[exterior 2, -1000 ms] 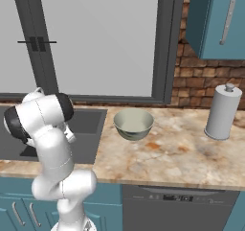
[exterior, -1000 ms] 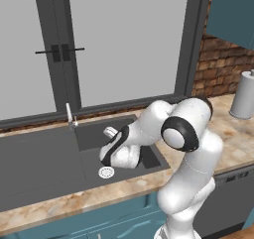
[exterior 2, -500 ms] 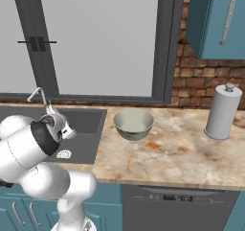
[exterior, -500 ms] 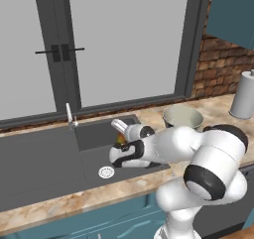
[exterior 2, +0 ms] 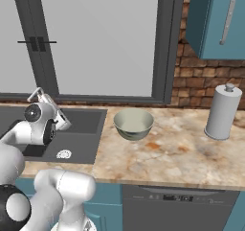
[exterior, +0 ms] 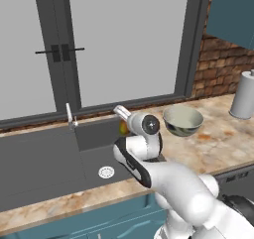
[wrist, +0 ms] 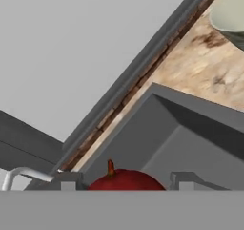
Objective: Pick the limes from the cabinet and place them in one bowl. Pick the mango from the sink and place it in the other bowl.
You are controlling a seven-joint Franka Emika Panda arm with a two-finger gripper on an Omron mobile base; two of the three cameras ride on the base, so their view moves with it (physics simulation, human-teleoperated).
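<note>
Your arm has swung from low in the sink (exterior: 59, 158) up toward frame centre. In the hand view the mango (wrist: 125, 181) sits between the gripper (wrist: 126, 181) fingers, apparently held, partly closed; bowl (exterior: 182, 120) lies right, next target.

both base views look down from behind the arm, sharing the sink (exterior: 54, 153) and bowl (exterior 2: 133, 123); the hand view sits close above the basin.
</note>
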